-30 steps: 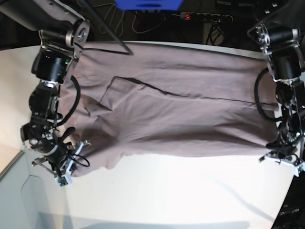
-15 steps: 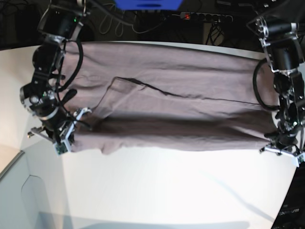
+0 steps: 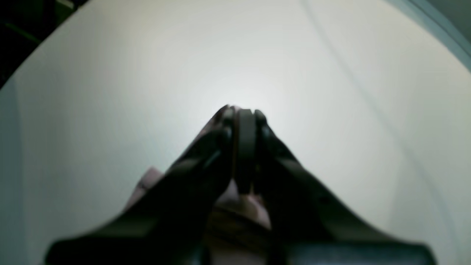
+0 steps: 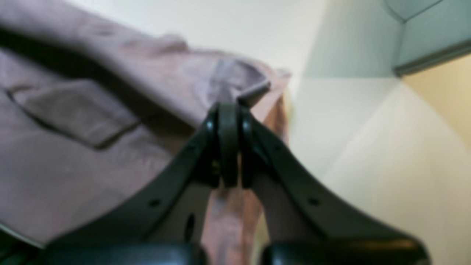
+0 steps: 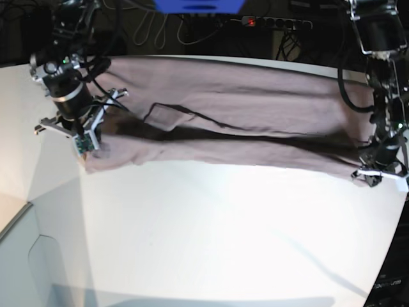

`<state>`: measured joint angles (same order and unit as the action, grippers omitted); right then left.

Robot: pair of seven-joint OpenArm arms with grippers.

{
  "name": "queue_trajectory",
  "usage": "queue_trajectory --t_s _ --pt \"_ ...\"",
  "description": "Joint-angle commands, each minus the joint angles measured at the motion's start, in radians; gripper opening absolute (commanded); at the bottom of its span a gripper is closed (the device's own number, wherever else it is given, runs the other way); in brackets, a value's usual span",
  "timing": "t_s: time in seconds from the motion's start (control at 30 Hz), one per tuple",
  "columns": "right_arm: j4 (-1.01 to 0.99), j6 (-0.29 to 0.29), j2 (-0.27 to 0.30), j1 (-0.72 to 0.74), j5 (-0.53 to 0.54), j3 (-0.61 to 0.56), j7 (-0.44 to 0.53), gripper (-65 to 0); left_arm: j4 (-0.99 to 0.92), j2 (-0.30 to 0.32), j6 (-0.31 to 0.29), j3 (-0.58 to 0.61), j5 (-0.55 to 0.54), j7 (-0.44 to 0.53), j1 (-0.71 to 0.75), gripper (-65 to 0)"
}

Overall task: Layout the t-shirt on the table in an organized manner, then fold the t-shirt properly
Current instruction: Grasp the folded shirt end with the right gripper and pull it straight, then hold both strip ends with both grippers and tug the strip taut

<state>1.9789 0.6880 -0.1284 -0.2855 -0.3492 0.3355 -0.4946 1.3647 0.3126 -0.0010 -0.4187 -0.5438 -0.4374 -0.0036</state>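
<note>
T-shirt lies spread across the far half of the worktop, near edge lifted and doubled back over itself. Step in hand, as I read it: first lengthwise fold, both arms carrying the near hem toward the far edge.

Right pincer is clamped tight on a bunched corner of the fabric. Left pincer is closed too, with mauve cloth visible at and below the tips, so it seems to hold the opposite corner.

Next move calls for: keep both ends level and the cloth taut, lay the carried edge down flush with the far edge, then release.

Versus a second ago: both pincers have moved away from the near side toward the back, and the shirt's visible band has narrowed with a dark fold shadow along its middle.
</note>
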Motion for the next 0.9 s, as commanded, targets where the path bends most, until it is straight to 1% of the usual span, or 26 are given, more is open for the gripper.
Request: queue_trajectory --t_s 0.0,0.17,0.27,0.33,0.43,0.57,0.67,0.83,0.87 --pt "0.033 0.01 0.002 -0.016 0.012 0.0 0.026 -65.0 0.032 0.023 -0.004 -0.024 -0.005 0.025 -0.002 -65.0" --pt "0.044 0.01 0.002 -0.087 0.012 -0.013 0.04 -65.0 0.084 0.007 -0.004 -0.082 -0.006 0.025 0.07 -65.0" --pt "0.04 0.01 0.0 -0.146 0.012 -0.013 0.116 -65.0 0.117 -0.022 -0.004 -0.139 -0.006 0.024 0.11 -65.0" --pt "0.038 0.01 -0.012 -0.183 0.014 -0.013 0.162 -65.0 0.127 -0.043 -0.004 -0.171 -0.006 0.024 0.138 -65.0" --pt "0.035 0.01 -0.02 -0.22 0.014 -0.009 0.198 -65.0 0.132 -0.082 -0.004 -0.196 -0.006 0.024 0.172 -65.0" --pt "0.012 0.01 -0.015 -0.242 0.051 -0.003 0.202 -65.0 0.123 -0.099 -0.004 -0.197 -0.005 0.027 0.221 -65.0" --pt "-0.013 0.01 -0.015 -0.248 0.052 0.024 0.204 -65.0 0.12 -0.119 -0.004 -0.197 -0.005 0.027 0.242 -65.0" --pt "-0.022 0.01 -0.014 -0.272 0.052 0.034 0.207 -65.0 0.118 -0.126 -0.004 -0.197 -0.005 0.024 0.258 -65.0" --pt "-0.02 0.01 -0.014 -0.281 0.052 0.037 0.222 -65.0 0.118 -0.126 -0.004 -0.197 -0.005 0.024 0.262 -65.0"
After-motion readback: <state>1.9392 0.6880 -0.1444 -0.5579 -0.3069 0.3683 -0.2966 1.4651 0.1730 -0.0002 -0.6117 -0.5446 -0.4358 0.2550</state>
